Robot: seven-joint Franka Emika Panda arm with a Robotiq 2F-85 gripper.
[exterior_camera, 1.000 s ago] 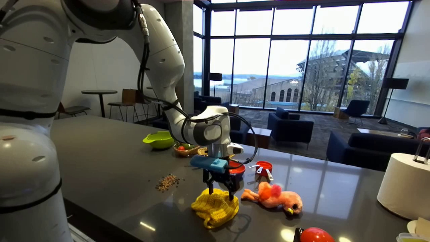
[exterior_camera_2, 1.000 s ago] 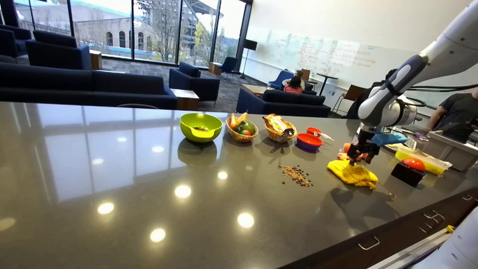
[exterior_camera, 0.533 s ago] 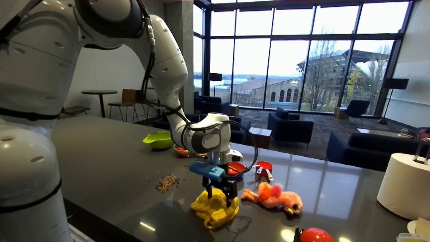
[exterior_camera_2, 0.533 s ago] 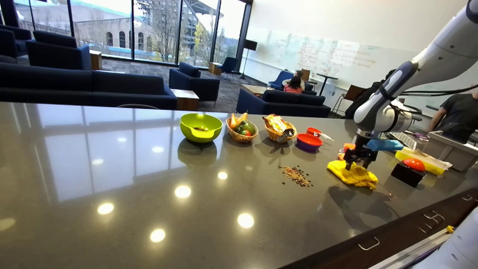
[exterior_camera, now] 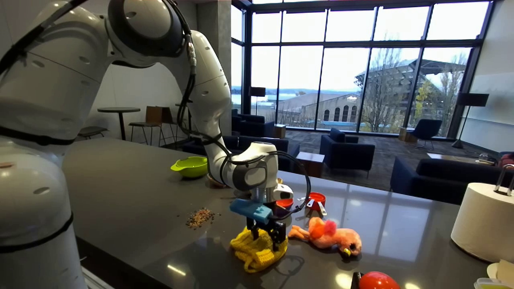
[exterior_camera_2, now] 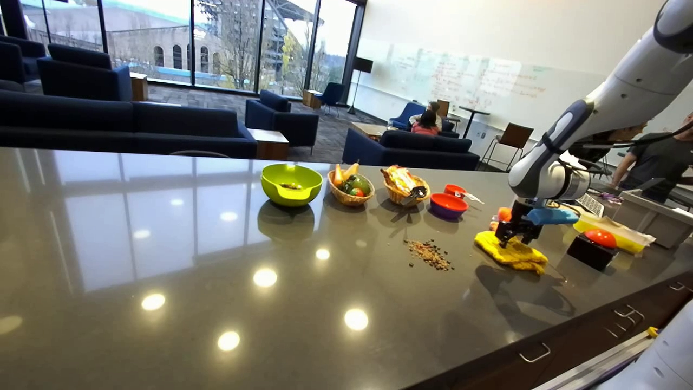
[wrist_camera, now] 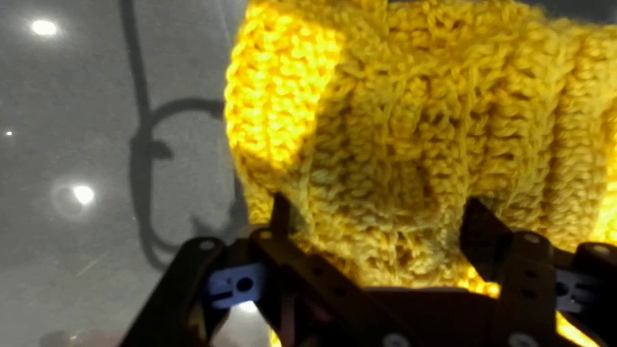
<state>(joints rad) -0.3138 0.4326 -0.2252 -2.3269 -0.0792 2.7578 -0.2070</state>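
Over the counter (exterior_camera_2: pixel 162 346) reaches one arm (exterior_camera: pixel 209 80), its base cut off by the left edge in an exterior view. The forearm sits lower than half a second earlier. One paper roll (exterior_camera: pixel 486 224) stands at the right, partly outside the frame. One gripper (wrist_camera: pixel 378 212) points down with its jaws wide apart; the lower edge of the wrist view cuts off its body. It has descended since the earlier frames. One yellow cloth (exterior_camera: pixel 257 259) lies directly beneath, bunched on the near part of the counter and loose between the jaws. The tips meet its knit; contact depth cannot be read. Its outline shows a very slight rightward shift in an exterior view. One green bowl (exterior_camera_2: pixel 288 199) stands at the far left. Two baskets (exterior_camera_2: pixel 342 199) stand to its right, both mostly hidden behind the arm in an exterior view. One plush (exterior_camera: pixel 337 241) lies just right of the cloth in an exterior view. One black box (exterior_camera_2: pixel 587 255) carries one red button (exterior_camera_2: pixel 600 238), near right. One red-purple bowl (exterior_camera_2: pixel 448 214) stands right of the baskets. Red cups (exterior_camera_2: pixel 453 189) sit beside it; they overlap, so their count cannot be told. Grains (exterior_camera_2: pixel 430 255) lie scattered left of the cloth, too small to count.
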